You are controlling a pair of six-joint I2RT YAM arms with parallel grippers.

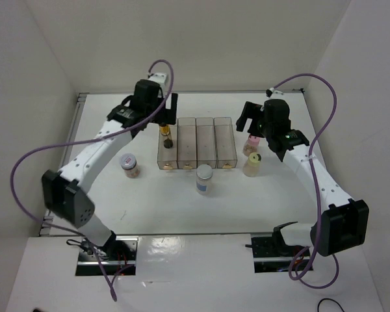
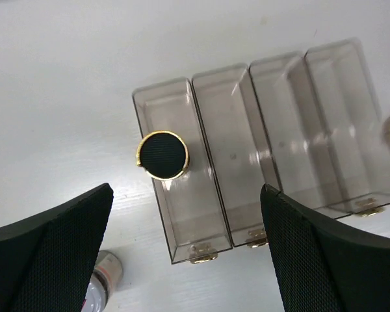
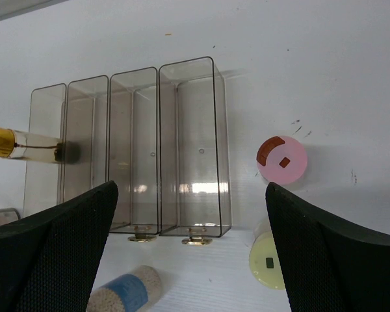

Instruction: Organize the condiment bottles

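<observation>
A slim amber bottle with a black cap [image 1: 166, 138] stands upright in the leftmost slot of the clear tray [image 1: 208, 151]. In the left wrist view its gold-rimmed cap [image 2: 162, 155] sits free, beyond my fingers. My left gripper [image 1: 165, 117] [image 2: 185, 250] hovers open above that slot, holding nothing. The lilac-lidded jar [image 1: 130, 165] stands left of the tray and the pale-blue-lidded jar [image 1: 204, 178] in front of it. The pink-capped bottle [image 1: 252, 144] [image 3: 282, 159] and the cream yellow-capped bottle [image 1: 253, 164] [image 3: 268, 260] stand right of the tray. My right gripper [image 1: 250, 122] [image 3: 192, 253] hangs open and empty above them.
The tray's other three slots [image 3: 187, 146] hold nothing. White walls close the table on the left, back and right. Purple cables loop from both arms.
</observation>
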